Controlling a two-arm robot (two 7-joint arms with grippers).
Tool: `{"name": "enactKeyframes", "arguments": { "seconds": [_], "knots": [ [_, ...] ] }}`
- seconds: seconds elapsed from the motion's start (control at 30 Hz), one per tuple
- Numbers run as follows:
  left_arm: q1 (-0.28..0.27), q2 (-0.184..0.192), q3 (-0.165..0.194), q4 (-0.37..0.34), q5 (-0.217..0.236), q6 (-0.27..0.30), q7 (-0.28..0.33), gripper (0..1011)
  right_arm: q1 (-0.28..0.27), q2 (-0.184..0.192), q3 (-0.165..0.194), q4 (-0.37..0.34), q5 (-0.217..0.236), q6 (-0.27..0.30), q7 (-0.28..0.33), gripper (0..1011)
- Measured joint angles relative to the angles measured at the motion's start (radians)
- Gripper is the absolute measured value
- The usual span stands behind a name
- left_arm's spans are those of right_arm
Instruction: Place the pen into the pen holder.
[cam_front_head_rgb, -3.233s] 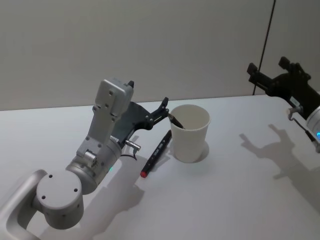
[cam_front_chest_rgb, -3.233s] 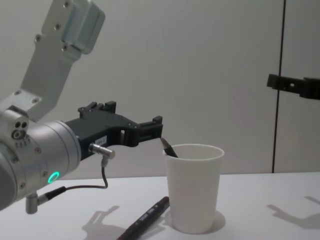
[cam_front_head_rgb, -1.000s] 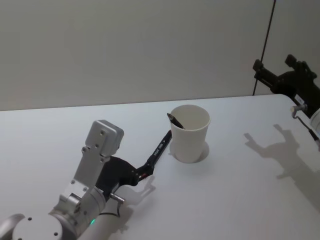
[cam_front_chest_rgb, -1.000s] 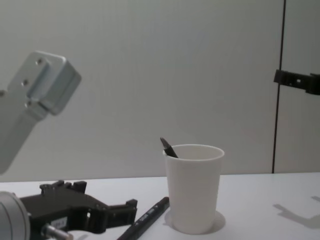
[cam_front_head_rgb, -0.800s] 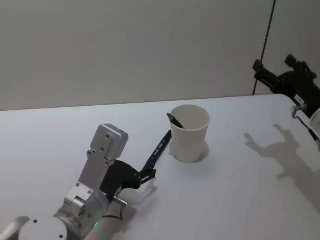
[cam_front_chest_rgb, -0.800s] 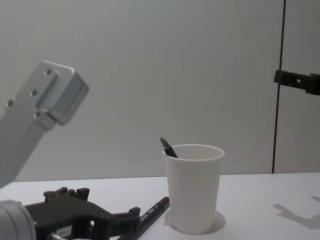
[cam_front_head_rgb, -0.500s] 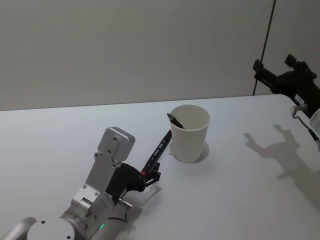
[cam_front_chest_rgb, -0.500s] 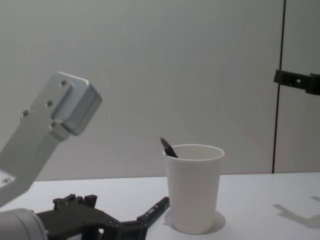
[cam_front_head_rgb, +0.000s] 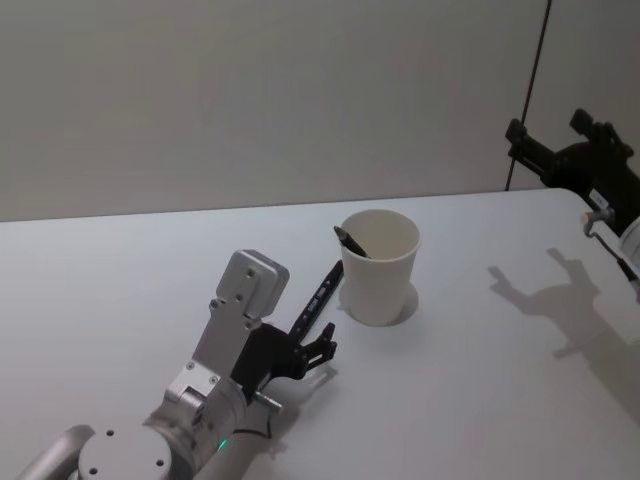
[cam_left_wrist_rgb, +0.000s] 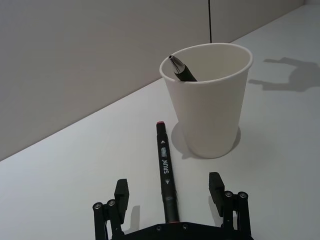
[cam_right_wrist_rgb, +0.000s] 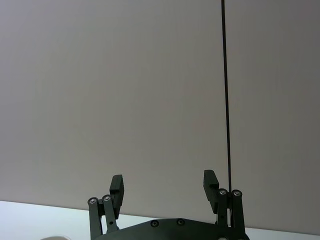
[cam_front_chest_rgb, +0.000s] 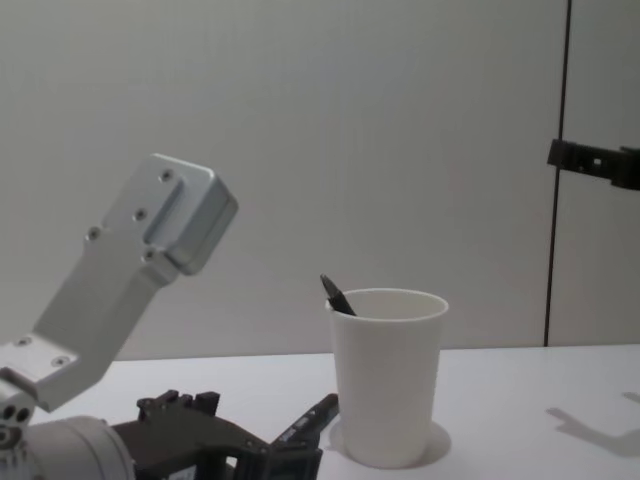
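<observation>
A black marker pen (cam_left_wrist_rgb: 166, 170) with a red end lies flat on the white table, its far tip close to the pen holder (cam_left_wrist_rgb: 207, 102), a white paper cup. My left gripper (cam_left_wrist_rgb: 169, 189) is low over the table and open, one finger on each side of the pen's near half, not touching it. In the head view the pen (cam_front_head_rgb: 318, 298) runs from the left gripper (cam_front_head_rgb: 322, 342) up to the pen holder (cam_front_head_rgb: 381, 268). A second dark pen (cam_left_wrist_rgb: 182, 70) leans inside the cup. My right gripper (cam_front_head_rgb: 560, 150) hangs open, high at the far right.
The white table (cam_front_head_rgb: 470, 400) stretches bare right of the cup, with the right arm's shadow (cam_front_head_rgb: 545, 295) on it. A grey wall (cam_front_head_rgb: 250, 90) closes the back. In the chest view the left arm's grey link (cam_front_chest_rgb: 140, 270) rises at the left.
My left gripper came down from the cup's rim to the table, then moved right over the lying pen until its open fingers straddle it. The right gripper shifted slightly.
</observation>
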Motion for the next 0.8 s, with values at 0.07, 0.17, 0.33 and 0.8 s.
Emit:
{"name": "enactKeyframes", "arguments": {
  "seconds": [0.07, 0.17, 0.33, 0.8],
  "knots": [
    [-0.002, -0.004, 0.000, 0.003, 0.001, 0.002, -0.002, 1001, 0.000, 0.000, 0.000, 0.000, 0.000, 0.000, 0.000, 1001],
    [-0.005, -0.011, 0.000, 0.009, 0.002, 0.008, -0.006, 1001, 0.000, 0.000, 0.000, 0.000, 0.000, 0.000, 0.000, 1001],
    [-0.008, -0.020, 0.000, 0.018, -0.001, 0.014, -0.008, 1001, 0.000, 0.000, 0.000, 0.000, 0.000, 0.000, 0.000, 1001],
    [-0.001, -0.030, -0.007, 0.032, -0.021, 0.026, -0.007, 1001, 0.000, 0.000, 0.000, 0.000, 0.000, 0.000, 0.000, 1001]
  ]
}}
